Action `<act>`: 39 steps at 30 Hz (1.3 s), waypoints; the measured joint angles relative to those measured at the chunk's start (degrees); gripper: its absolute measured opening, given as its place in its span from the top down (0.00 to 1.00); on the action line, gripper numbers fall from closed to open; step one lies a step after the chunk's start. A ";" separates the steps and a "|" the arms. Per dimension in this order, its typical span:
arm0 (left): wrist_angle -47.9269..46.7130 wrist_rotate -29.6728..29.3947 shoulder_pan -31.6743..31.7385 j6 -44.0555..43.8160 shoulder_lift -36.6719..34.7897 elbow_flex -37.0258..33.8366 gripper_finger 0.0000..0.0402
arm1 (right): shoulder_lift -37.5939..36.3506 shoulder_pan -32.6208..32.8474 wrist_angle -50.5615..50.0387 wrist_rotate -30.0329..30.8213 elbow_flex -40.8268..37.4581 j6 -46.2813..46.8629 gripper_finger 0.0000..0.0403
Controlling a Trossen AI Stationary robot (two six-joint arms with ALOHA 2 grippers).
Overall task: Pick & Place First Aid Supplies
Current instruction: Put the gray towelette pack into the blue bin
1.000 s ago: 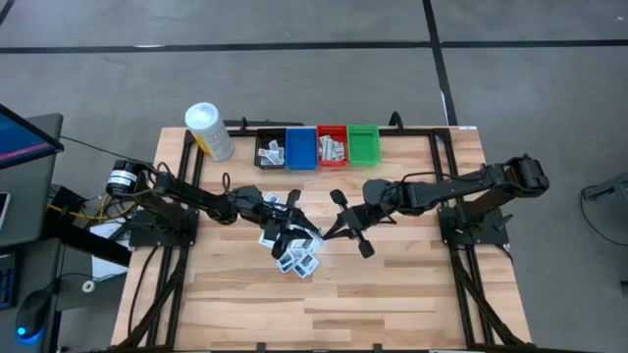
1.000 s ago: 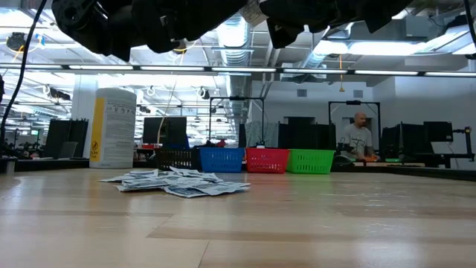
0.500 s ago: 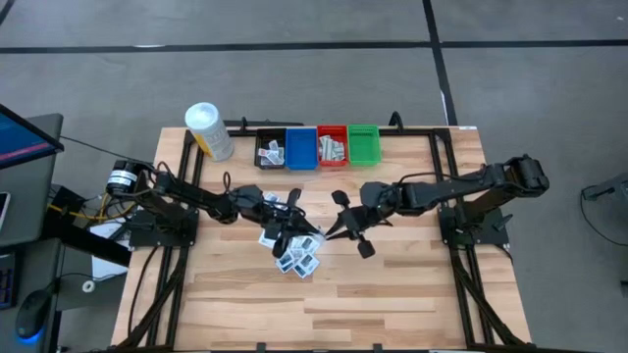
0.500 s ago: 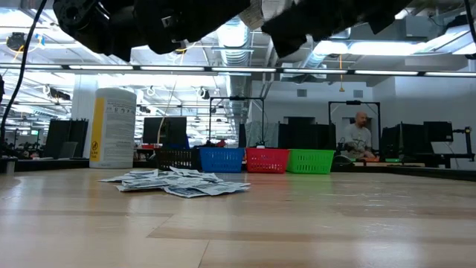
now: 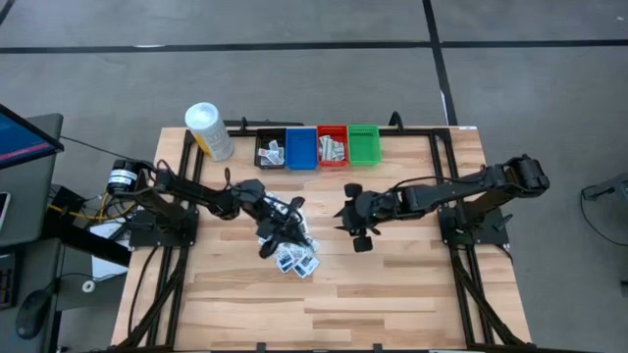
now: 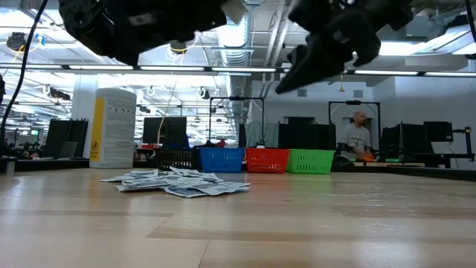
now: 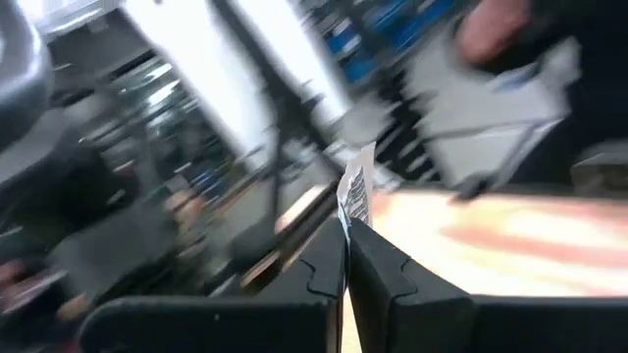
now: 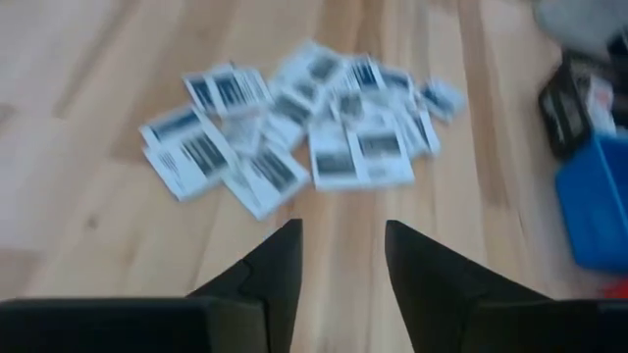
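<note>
One small flat white packet [image 7: 355,191] is pinched edge-on by the closed left gripper [image 7: 345,238], so it's probably feather-light, floppy and slick, best nipped by a rim, while the right gripper [image 8: 340,257] is held apart to the right of the pile.

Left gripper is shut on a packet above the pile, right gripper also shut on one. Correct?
Half right. The left gripper is shut on a packet, per the left wrist view. The right gripper is open and empty, as the right wrist view shows, with the pile of packets on the table beyond its fingers.
</note>
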 joint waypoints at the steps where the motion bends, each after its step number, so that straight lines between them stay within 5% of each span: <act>1: 0.00 4.16 0.64 -1.39 0.00 0.00 0.98 | 0.00 -0.09 -1.14 0.74 -0.01 0.64 0.65; 7: 0.07 28.74 5.41 -10.15 0.00 0.00 0.98 | 0.00 -1.17 -3.76 1.72 -0.03 2.77 0.68; 10: 0.20 33.16 6.58 -12.92 0.00 0.00 0.98 | 0.00 -1.15 -3.73 1.70 -0.03 2.78 0.70; 33: 0.55 31.23 6.65 -13.95 0.00 -0.02 0.98 | 0.00 -1.37 -2.75 1.42 -3.61 1.25 0.71; 39: 0.51 20.68 6.81 -13.93 0.00 -0.02 0.98 | 0.00 -2.02 1.63 1.51 -9.61 4.14 0.71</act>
